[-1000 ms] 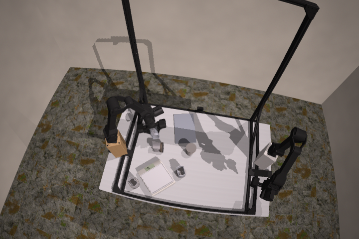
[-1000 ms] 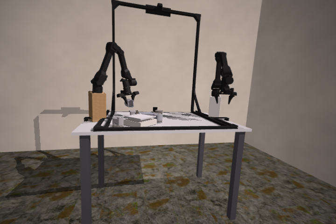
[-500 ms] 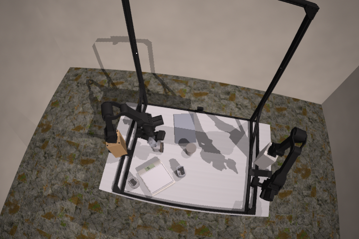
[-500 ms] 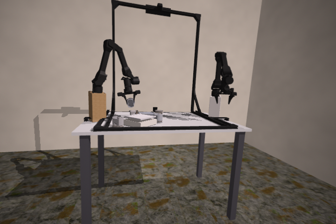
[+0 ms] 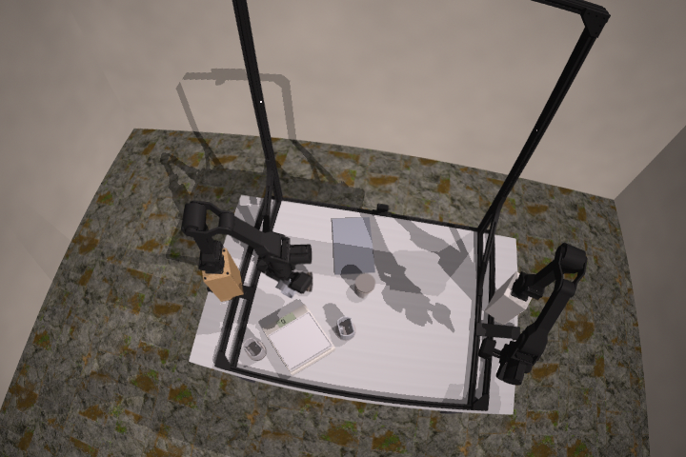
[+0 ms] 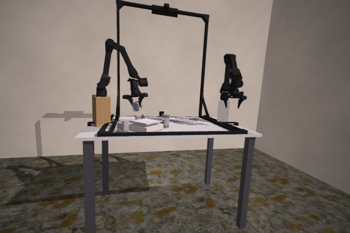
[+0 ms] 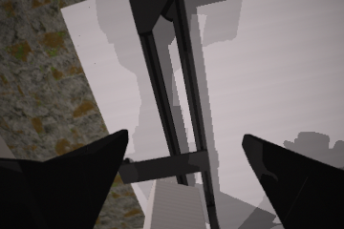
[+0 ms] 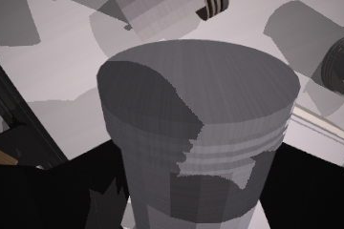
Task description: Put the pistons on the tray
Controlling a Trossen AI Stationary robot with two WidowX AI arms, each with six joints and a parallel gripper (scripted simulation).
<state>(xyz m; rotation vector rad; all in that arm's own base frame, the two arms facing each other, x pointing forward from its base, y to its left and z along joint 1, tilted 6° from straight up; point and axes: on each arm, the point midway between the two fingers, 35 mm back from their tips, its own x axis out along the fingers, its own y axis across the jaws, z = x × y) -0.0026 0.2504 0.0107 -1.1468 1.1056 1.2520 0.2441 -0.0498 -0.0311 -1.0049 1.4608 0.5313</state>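
Note:
My right gripper [image 5: 294, 284] hangs above the bench near the scale's far end and is shut on a grey ringed piston [image 8: 199, 129], which also shows in the exterior view [image 6: 136, 105]. The flat steel tray [image 5: 353, 246] lies at the back middle of the bench. One piston [image 5: 364, 284] stands upright just in front of the tray. Another piston [image 5: 345, 327] sits right of the scale, and a third [image 5: 254, 348] sits left of it. The right wrist view shows a lying piston [image 8: 170, 16] below the held one. My left gripper [image 5: 508, 371] is open and empty, off the bench's side edge [image 7: 184, 143].
A white scale [image 5: 300, 338] with a small display lies at the front of the bench on my right arm's side. A black frame [image 5: 481, 323] runs around the bench top with tall posts. A tan box [image 5: 222, 277] and a white pedestal [image 5: 506, 304] carry the arms.

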